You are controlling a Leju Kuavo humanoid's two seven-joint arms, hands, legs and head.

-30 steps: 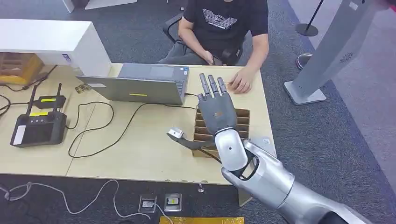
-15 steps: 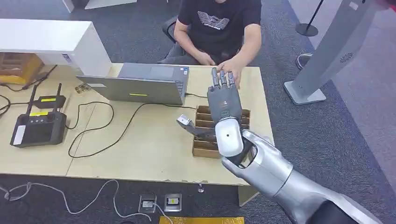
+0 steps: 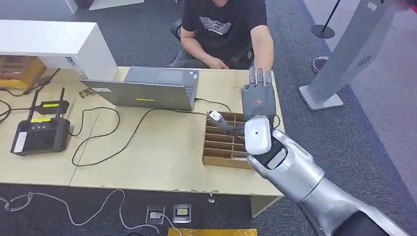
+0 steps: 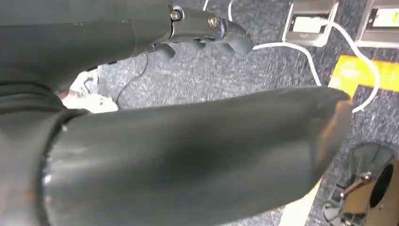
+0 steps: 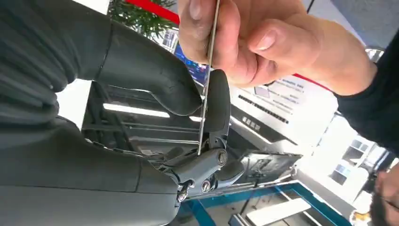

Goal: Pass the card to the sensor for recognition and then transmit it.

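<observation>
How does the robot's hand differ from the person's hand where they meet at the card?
In the right wrist view, the robot's right hand is dark grey, with screws showing at its finger parts, while the person's hand is bare skin below a black sleeve. The right hand pinches the thin card lower down, between thumb and a finger; the person's hand grips its other end. Both hold the same card, seen edge-on.

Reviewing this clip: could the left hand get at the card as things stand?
Probably not. The left hand hangs low over the floor, while the card is edge-on between the right hand's thumb and finger, and the person's hand also grips it.
</observation>
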